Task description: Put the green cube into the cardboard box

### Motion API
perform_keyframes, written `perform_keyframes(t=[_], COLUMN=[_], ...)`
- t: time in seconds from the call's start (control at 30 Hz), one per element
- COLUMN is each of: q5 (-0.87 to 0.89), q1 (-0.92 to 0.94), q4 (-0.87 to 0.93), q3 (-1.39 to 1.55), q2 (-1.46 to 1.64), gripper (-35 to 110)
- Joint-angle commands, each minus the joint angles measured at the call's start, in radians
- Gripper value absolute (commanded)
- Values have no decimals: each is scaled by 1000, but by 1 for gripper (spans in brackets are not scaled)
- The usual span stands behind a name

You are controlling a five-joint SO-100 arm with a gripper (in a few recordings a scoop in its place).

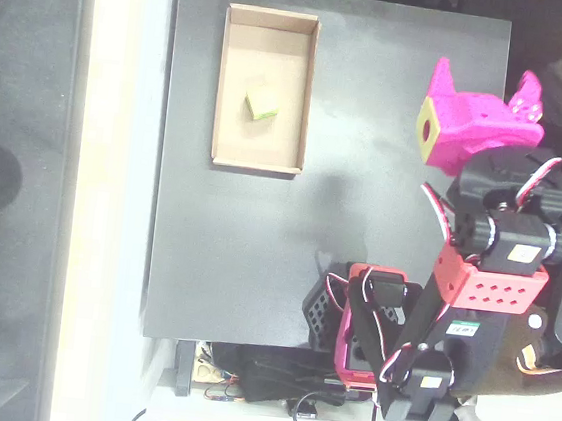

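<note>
Green cube (261,106) sits tilted on the cardboard box (225,84) floor, looking light, stiff and matte, best pinched across opposite flat faces, while the magenta gripper (428,129) hangs well apart over the bench (380,221), fingers partly open, nothing visibly held.

— Arm, listed? 
— Magenta claw (450,118) with yellow square side plate; black motor housings above the red perforated bracket (488,283); red-white cables beside it; white label below it.

We find the black tabletop (236,256) open across its middle and lower left; the cardboard box (265,88) occupies the top-left corner, the arm's base (369,330) the bottom-right.
</note>
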Motion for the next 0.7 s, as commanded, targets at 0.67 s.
perform_keyframes(t=[0.67], q5=[0], q1=[-21], q4=[-55], q3=[890], q2=[762], gripper=[16])
